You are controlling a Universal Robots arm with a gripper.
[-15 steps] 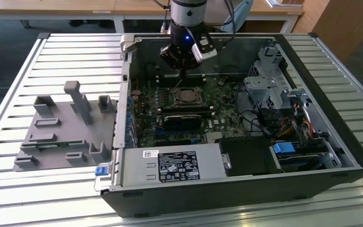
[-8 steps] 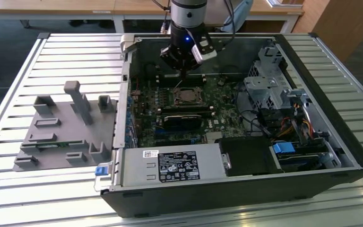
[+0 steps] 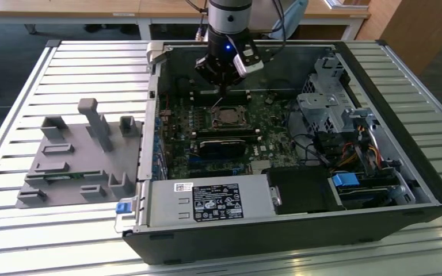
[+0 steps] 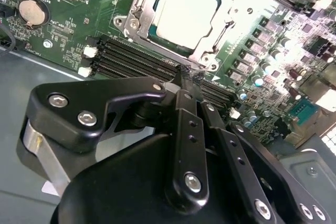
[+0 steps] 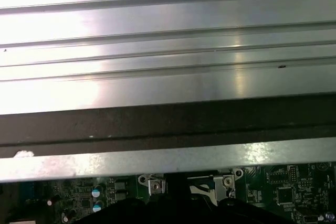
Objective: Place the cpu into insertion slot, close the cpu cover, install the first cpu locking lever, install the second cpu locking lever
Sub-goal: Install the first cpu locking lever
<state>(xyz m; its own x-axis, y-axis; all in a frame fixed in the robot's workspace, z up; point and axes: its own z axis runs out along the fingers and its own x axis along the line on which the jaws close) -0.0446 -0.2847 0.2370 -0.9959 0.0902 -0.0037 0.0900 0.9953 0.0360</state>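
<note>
In the second wrist view the cpu point(image 4: 186, 14) lies flat in the insertion slot, its pale silvery face showing through the cut-out of the cpu cover point(image 4: 233, 19), which is folded down around it. My gripper point(image 4: 186, 73) has its black fingers pressed together, tips at the socket's edge beside the memory slots, against a thin wire locking lever point(image 4: 202, 70). In the exterior view the gripper point(image 3: 219, 87) hangs just behind the insertion slot point(image 3: 228, 117), and a thin lever point(image 3: 217, 103) rises from the socket toward it.
The open computer case point(image 3: 428, 190) lies on a slatted metal table. Around the socket sit memory slots point(image 4: 131, 59), a coin battery point(image 4: 31, 10), a black card point(image 3: 225, 144), the power supply point(image 3: 205, 201) and a drive cage point(image 3: 328, 115). A grey fixture point(image 3: 75, 155) stands at the exterior view's left.
</note>
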